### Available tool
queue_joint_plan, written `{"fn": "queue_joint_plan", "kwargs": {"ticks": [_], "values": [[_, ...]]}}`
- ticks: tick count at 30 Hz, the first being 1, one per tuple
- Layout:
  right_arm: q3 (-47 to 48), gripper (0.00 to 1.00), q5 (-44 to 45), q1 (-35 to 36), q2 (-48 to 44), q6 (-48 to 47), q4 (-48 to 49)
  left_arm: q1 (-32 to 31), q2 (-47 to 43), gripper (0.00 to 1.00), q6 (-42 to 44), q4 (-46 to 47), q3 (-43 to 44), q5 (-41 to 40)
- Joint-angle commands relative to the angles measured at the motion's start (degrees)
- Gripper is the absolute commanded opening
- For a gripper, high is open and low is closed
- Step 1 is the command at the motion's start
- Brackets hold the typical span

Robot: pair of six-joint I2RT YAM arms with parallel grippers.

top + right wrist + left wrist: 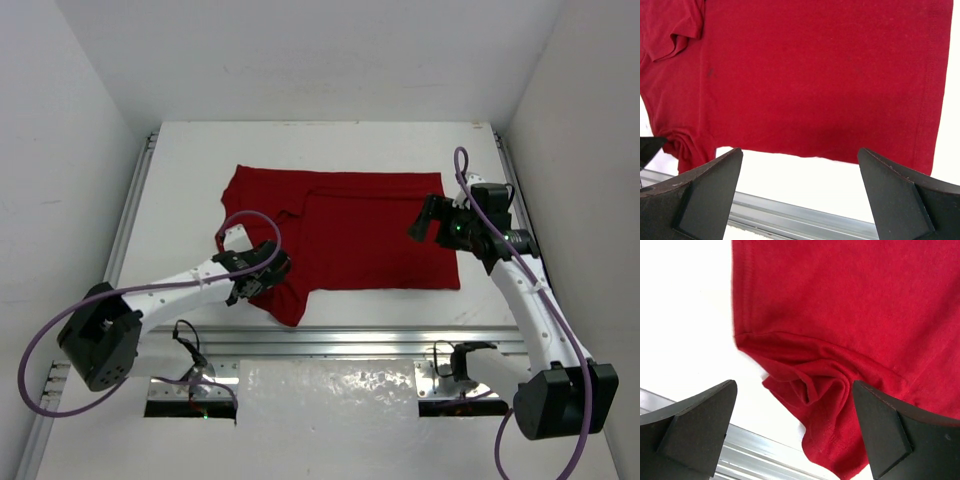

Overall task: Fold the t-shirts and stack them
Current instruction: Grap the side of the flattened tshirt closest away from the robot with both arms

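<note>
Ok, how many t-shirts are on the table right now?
1. The dark red t-shirt lies in the middle of the table, its near-left corner bunched. Anything beneath it would be hidden.

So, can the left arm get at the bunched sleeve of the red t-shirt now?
Probably yes: the left gripper hangs open over the bunched sleeve of the t-shirt, with nothing in between.

L gripper (266,271) & R gripper (424,220), both w/ fingers (695,425) wide apart
</note>
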Motion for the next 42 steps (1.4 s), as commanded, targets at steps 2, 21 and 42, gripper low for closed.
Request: {"fn": "queue_joint_plan", "kwargs": {"ticks": [2,21,42], "values": [[0.41,0.99,-1.41,-0.17,-0.86,-0.69,2.41,-0.71,-2.19,0.96,-4.14,-3.29,-0.91,-4.02],[-0.91,0.99,-3.08,-0.08,-0.15,-0.78,3.56,-1.5,-8.67,0.91,-0.19,10.95,-10.49,-1.48],[-1.96,0.99,-3.87,0.01,-0.24,-1.13,4.35,-2.47,-5.53,0.4,-0.98,4.43,-10.14,3.18]]}}
